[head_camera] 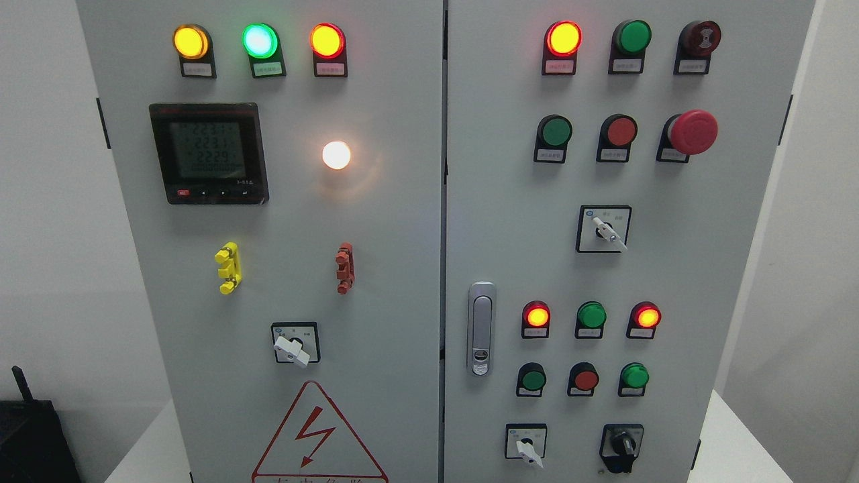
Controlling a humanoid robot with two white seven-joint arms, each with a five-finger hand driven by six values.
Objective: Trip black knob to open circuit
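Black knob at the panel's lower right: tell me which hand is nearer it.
Neither can be judged: no hand or arm shows in the head view. The black knob sits untouched, right of a white selector switch.

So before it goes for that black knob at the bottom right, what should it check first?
1. Black knob in view: ok, low on the right door, its lower edge near the frame's bottom.
2. Path to it clear: ok, nothing in front.
3. Not confused with the white-handled switch beside it: ok, they stand apart.
4. Knob's present position: cannot tell, its markings are too small.
5. Hands ready: cannot tell, neither shows.
6. Panel live: ok, the digital meter is lit.
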